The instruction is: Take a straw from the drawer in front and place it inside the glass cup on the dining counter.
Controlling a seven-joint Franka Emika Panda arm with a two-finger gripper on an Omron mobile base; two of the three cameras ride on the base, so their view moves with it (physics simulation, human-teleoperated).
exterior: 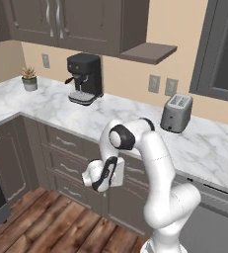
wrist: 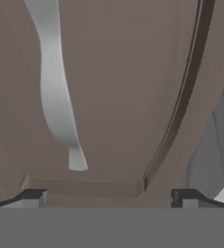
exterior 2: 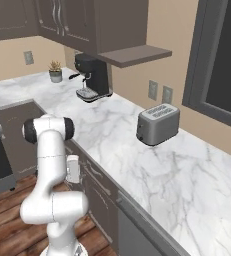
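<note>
You had the arm [exterior: 155, 163] all white with dark, near-black joints, its gripper [exterior: 101, 176] white and black. The drawer [wrist: 118, 87] front was dark grey-brown, panelled, and its curved bar handle [wrist: 55, 92] shone silver. The table [exterior: 135, 116] was white marble with grey veins. You saw a black coffee machine [exterior: 84, 78] with a silver tray, a grey toaster [exterior: 176, 113], and a spiky tan-yellow plant in a grey pot [exterior: 29, 79]. The wall [exterior: 179, 29] was warm tan with grey outlets [exterior: 154, 83]. The upper cabinets [exterior: 81, 22] were dark grey-brown; the plank floor [exterior: 61, 227] was reddish-brown wood.
</note>
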